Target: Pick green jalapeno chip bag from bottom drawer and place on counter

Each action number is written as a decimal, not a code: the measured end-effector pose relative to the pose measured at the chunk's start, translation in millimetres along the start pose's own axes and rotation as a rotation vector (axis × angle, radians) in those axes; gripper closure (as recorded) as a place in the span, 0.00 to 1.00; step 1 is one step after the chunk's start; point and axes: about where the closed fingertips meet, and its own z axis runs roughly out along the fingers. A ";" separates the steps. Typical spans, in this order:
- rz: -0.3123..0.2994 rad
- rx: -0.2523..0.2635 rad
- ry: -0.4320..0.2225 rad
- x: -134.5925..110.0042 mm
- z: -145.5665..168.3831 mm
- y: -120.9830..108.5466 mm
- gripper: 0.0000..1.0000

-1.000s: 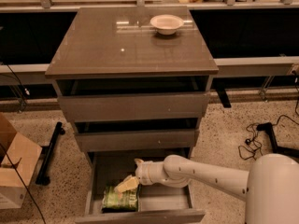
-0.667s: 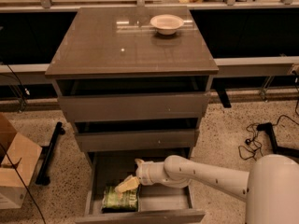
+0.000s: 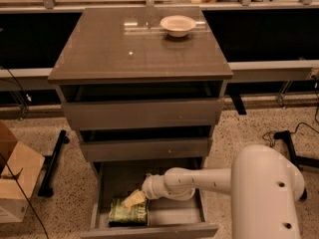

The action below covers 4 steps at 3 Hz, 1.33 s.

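Note:
The green jalapeno chip bag [image 3: 124, 214] lies flat on the dark floor of the open bottom drawer [image 3: 169, 216], at its front left. My gripper [image 3: 133, 200] reaches into the drawer from the right, right over the bag's upper edge and touching or nearly touching it. My white arm [image 3: 199, 179] runs across the drawer and hides part of its floor. The counter [image 3: 124, 49] is the glossy grey-brown slab on top of the cabinet, with a white bowl [image 3: 178, 25] at its back right.
The two upper drawers [image 3: 142, 114] stand slightly open above the bottom one. A cardboard box [image 3: 12, 176] sits on the floor at the left, next to a black stand foot [image 3: 52, 163]. Cables and another black foot [image 3: 289, 138] lie at the right. A pale ledge [image 3: 271, 69] runs behind.
My gripper has sunk toward the bag. The bag, the drawers and the bowl have not moved.

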 end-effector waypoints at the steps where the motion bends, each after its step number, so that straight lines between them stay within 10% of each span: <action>1: -0.004 0.052 0.087 31.9 24.8 -13.9 0.00; 4: 0.120 0.092 0.097 105.6 75.0 -46.2 0.00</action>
